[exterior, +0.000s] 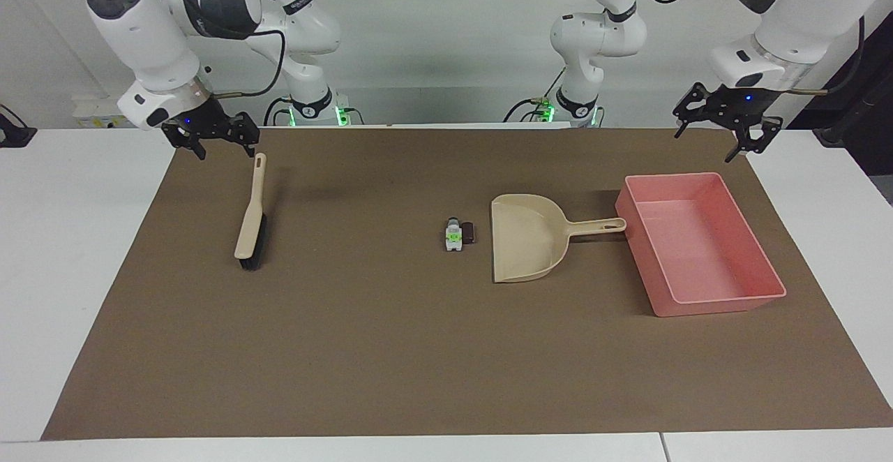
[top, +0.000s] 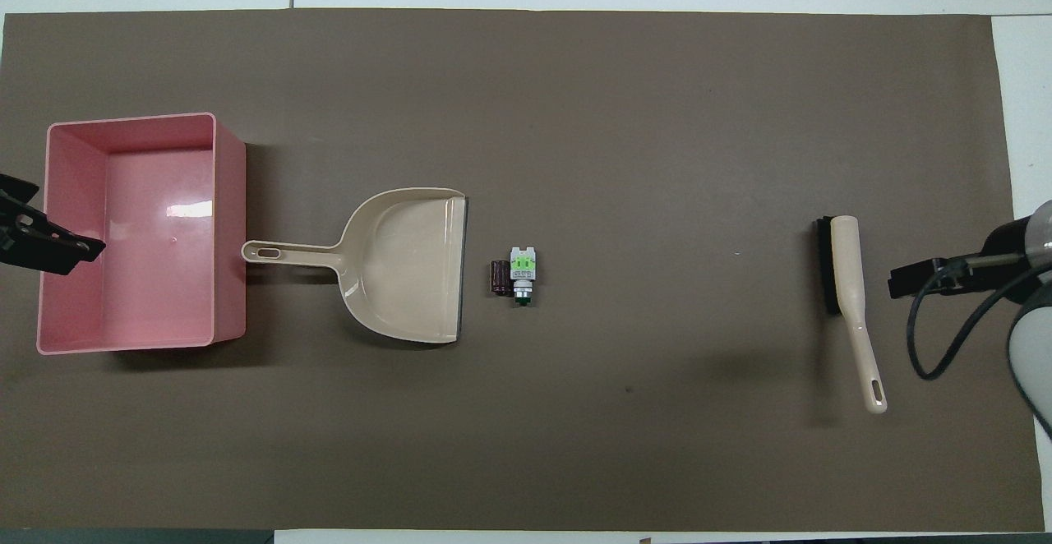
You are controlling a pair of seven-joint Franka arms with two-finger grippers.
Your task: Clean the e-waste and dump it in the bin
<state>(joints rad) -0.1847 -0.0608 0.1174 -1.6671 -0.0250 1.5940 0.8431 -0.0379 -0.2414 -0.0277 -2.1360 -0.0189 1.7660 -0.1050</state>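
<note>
The e-waste lies mid-mat: a white bit with a green mark [exterior: 453, 236] [top: 523, 269] touching a dark block [exterior: 469, 232] [top: 499, 276], just off the mouth of the beige dustpan [exterior: 527, 239] [top: 403, 265]. The pink bin [exterior: 652, 266] [top: 230, 232] stands at the dustpan's handle end, toward the left arm's end of the table. My right gripper [exterior: 224, 149] [top: 929, 277] is open and empty in the air, near the bristle end of the brush [exterior: 250, 218] [top: 846, 281]. My left gripper [exterior: 718, 142] [top: 49, 236] is open and empty, raised by the bin's outer edge.
A brown mat [exterior: 391, 350] covers most of the white table [exterior: 70, 252]. The brush lies toward the right arm's end, its handle pointing to the robots. The bin holds nothing.
</note>
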